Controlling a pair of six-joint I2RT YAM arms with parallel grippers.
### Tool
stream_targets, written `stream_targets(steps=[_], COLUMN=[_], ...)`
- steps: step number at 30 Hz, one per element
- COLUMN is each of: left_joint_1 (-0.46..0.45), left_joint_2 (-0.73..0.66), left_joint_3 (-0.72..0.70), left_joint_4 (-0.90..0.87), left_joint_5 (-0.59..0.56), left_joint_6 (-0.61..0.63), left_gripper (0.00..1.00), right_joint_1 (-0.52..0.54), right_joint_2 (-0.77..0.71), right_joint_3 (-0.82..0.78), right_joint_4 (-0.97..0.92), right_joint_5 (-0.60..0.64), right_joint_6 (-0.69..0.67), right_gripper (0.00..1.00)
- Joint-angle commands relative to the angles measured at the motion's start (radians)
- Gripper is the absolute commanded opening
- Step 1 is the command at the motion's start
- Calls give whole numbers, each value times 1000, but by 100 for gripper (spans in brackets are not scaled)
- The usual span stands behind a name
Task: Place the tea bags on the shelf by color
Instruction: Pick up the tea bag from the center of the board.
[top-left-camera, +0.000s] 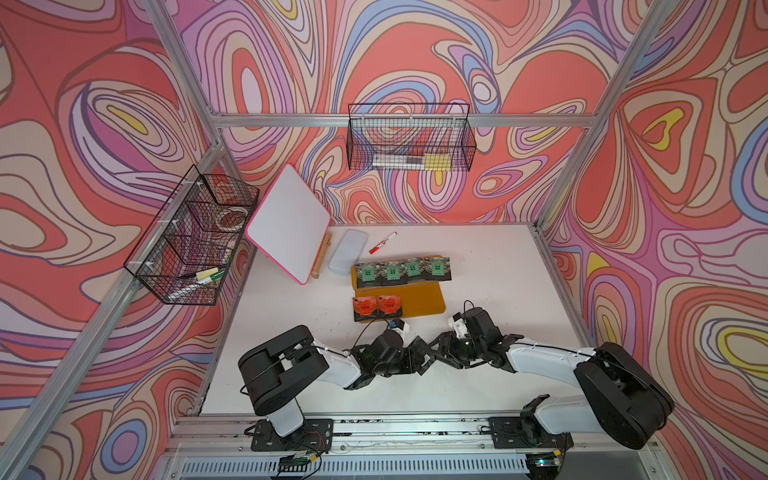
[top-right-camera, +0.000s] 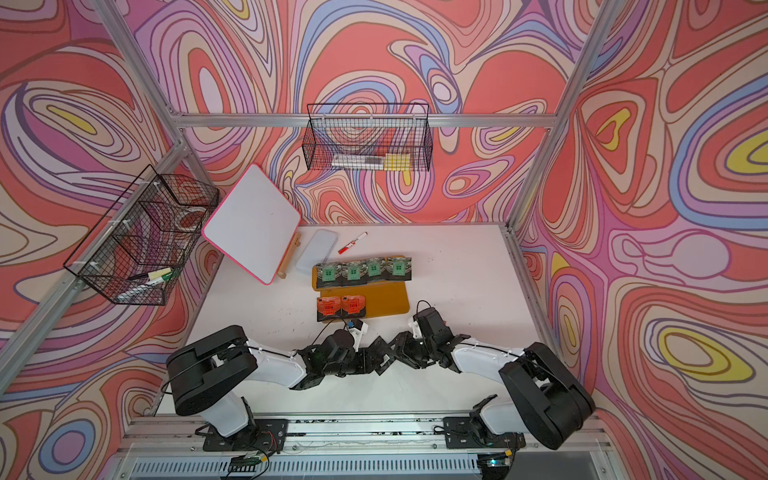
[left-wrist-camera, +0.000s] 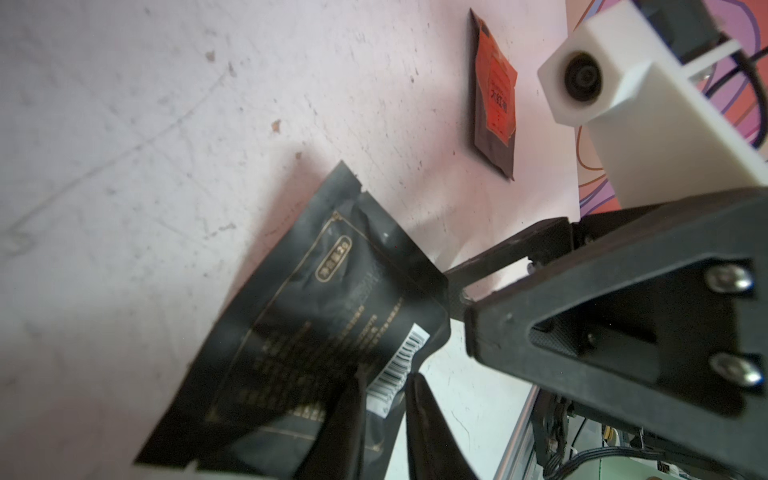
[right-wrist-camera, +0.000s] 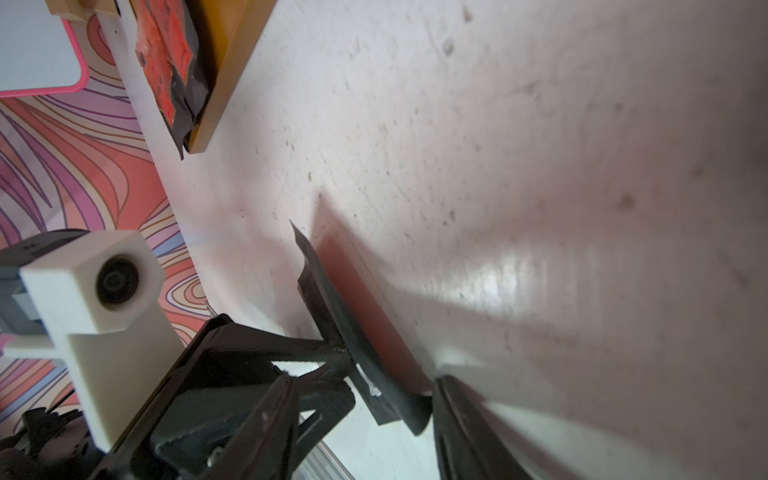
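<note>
**Black-backed bag held between the two grippers, near of the shelf**

The held bag (left-wrist-camera: 316, 324) hangs above the table (top-left-camera: 498, 270), just near of the shelf (top-left-camera: 424, 305) and about midway between the arms. The left wrist view shows its black back and barcode; its front does not show. The left gripper (left-wrist-camera: 386, 419) is clamped on the bag's barcode end, with a finger on either side of it. The right gripper (left-wrist-camera: 457, 291) meets the bag's edge from the other side. Its jaws stand apart around that edge, and in the right wrist view the bag touches only one of its fingers (right-wrist-camera: 453, 415).

The shelf stands at the table's middle. Its far step carries four green bags (top-left-camera: 401, 270) in a full row, side by side. On the near step, two orange bags (top-left-camera: 376, 307) sit at the left end, touching each other; the right half of that step is bare. A loose bag (left-wrist-camera: 494, 95), orange face up, lies flat on the table beyond the right gripper, apart from the held one.

Far left of the shelf lie a pale case (top-left-camera: 348, 251) and a red marker (top-left-camera: 382, 243), and a whiteboard (top-left-camera: 286, 224) leans on its stand. Two wire baskets hang from the frame, one at the far wall (top-left-camera: 411, 137) and one at the left (top-left-camera: 191, 237).
</note>
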Motion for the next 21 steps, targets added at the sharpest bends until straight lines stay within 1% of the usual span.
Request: stream_targets(steps=[1,5,11,16,21], left_joint_1=[-5,-6,-6,-6,-6], left_joint_2=[23,24,24,23,22], left_joint_3=[-20,-23,-24,-24,-27], left_joint_4=[-2,2,2,-1,4], left_joint_5=[-18,-20,-19,-21,-23], left_joint_6=[-9,-9,-9,-10,-12], left_gripper=[22,22,22,22,22], right_joint_1=[-6,-6,-5,-6,-6], right_joint_2=[32,45,65,68,55], right_joint_3=[-28,-32,-46,-54,-55], right_joint_4=[37,73,139,177,157], right_joint_5=[-6,-13,-25,-34,-23], right_joint_6=[20,22,37,51,39], right_gripper=[53,50,42,32,20])
